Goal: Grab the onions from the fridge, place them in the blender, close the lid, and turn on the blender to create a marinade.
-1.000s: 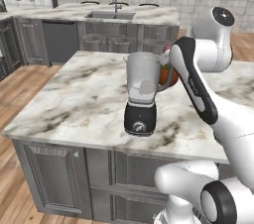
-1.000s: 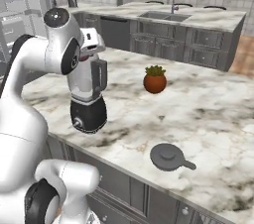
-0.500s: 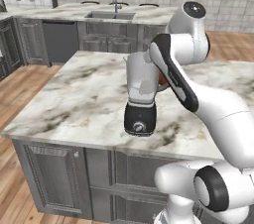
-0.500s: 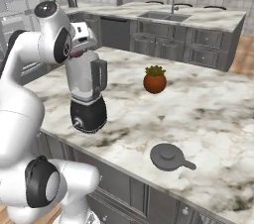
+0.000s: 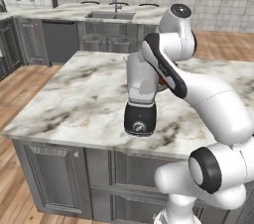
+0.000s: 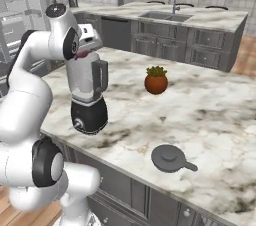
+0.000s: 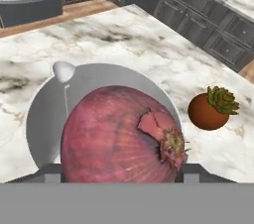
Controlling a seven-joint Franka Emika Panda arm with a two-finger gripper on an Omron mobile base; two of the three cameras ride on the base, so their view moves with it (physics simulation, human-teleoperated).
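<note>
1. One broad marble island counter (image 5: 64, 104) carries everything I am working over; its grey cabinet fronts drop away below the near edge.
2. My white arm bends over the counter, and my gripper (image 6: 85, 50) hangs directly above the blender's mouth in the right base view.
3. The blender (image 5: 140, 94) stands upright on the counter, its translucent grey jug on a black rounded base with a silver dial facing the near edge. In the hand view I look straight down into the jug (image 7: 49, 114), its round grey opening lying behind the bulb I carry, with the pouring lip at about 11 o'clock.
4. The red-purple onion (image 7: 121, 136) sits between my fingers, which are spread wide around it and pressing its sides; my grey finger pads themselves are visible on either side of the bulb, at the bottom of the hand view. Its dried root end points toward 3 o'clock.
5. The onion is above the jug's opening, overlapping the part of the rim from about 3 to 6 o'clock; whether it has passed below the rim I cannot tell.
6. The lid (image 6: 169, 158), a flat dark grey disc with a small knob, lies on the counter well apart from the blender, at about 4 o'clock from its base in the right base view.
7. A small round brown pot with a green plant (image 7: 212, 109) stands on the counter at 3 o'clock from the jug in the hand view, clear of it.
</note>
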